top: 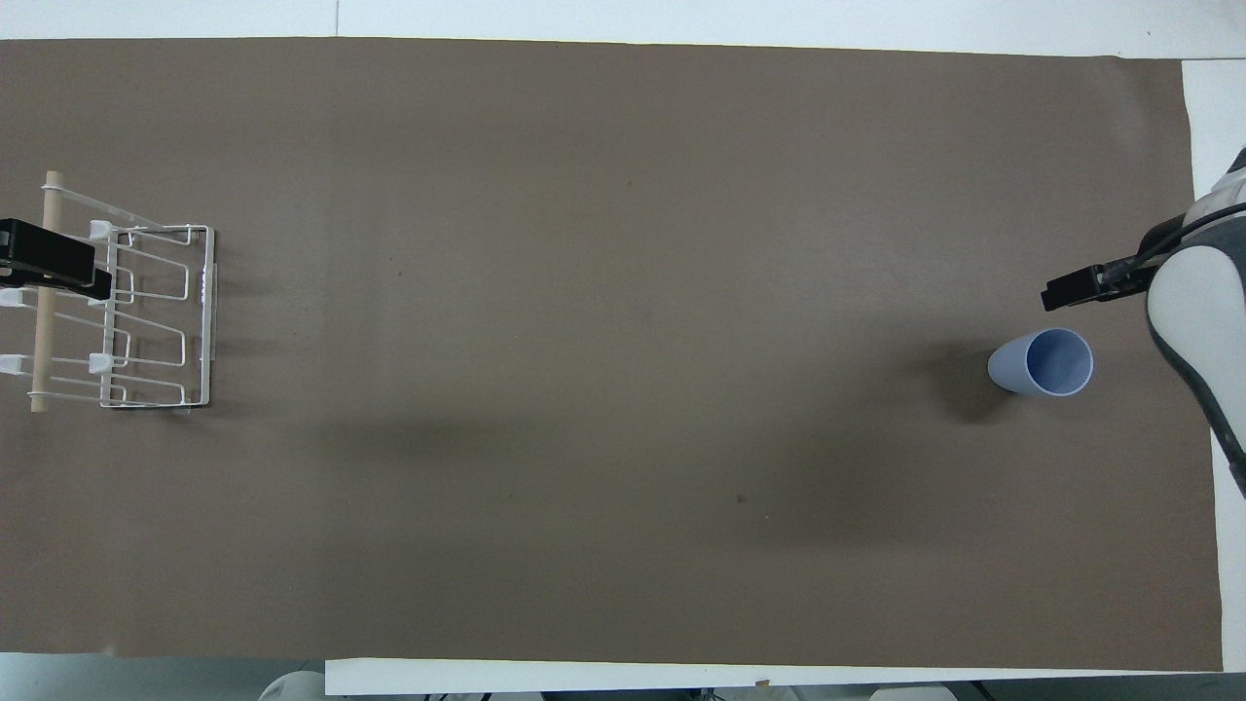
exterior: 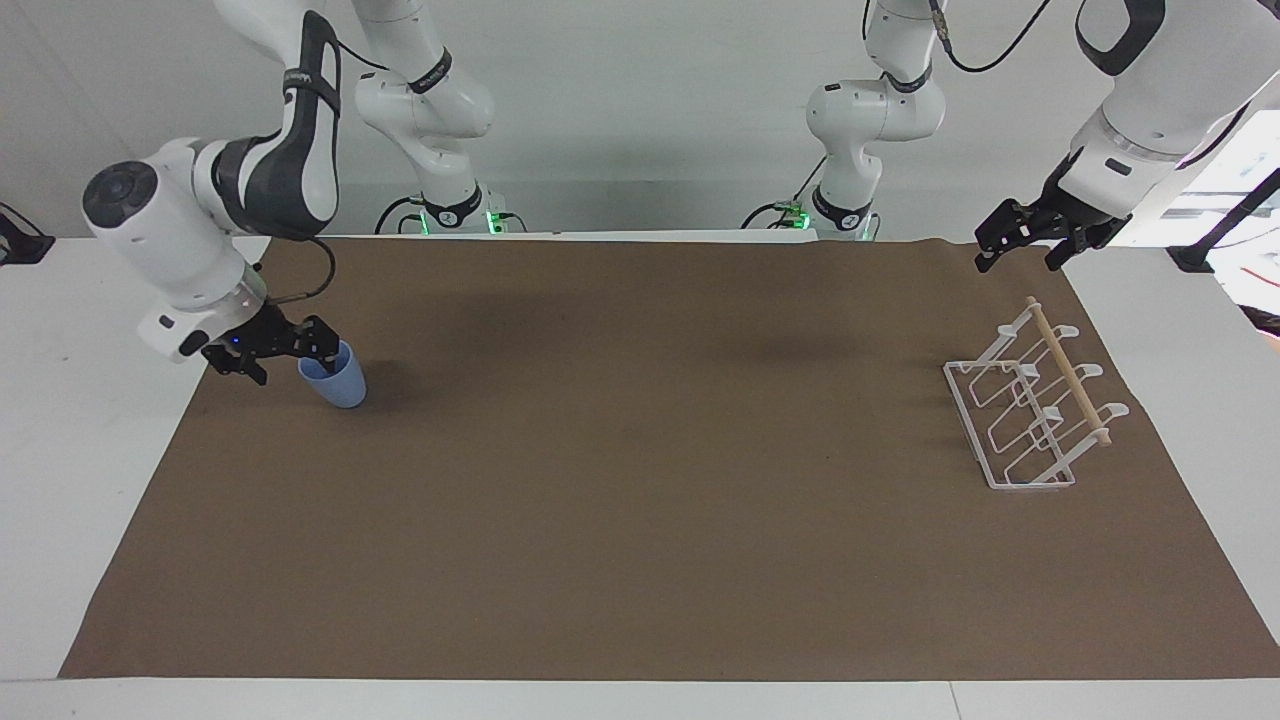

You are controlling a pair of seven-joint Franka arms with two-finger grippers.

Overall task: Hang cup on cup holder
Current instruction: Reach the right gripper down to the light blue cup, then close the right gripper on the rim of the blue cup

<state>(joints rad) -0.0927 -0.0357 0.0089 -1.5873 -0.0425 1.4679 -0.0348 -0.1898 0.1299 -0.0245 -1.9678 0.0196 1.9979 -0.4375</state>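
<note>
Black two-finger jaws of the right gripper (exterior: 283, 352) stand spread apart, holding nothing, in the air beside the cup (exterior: 334, 375), higher than its rim, at about its 9 o'clock in the facing view. The light-blue cup stands upright, mouth up, on the brown mat (exterior: 640, 520), toward the right arm's end of the table and near that mat edge. From the cup toward 3 o'clock in the facing view, a wide bare stretch of mat runs to the cup holder (exterior: 1030, 410), which sits well apart at the left arm's end, close to the mat's border with the white table (exterior: 60, 420). The left gripper (exterior: 1030, 245) waits in the air with its jaws apart and unladen, over the mat's corner at the holder's 12 o'clock.
</note>
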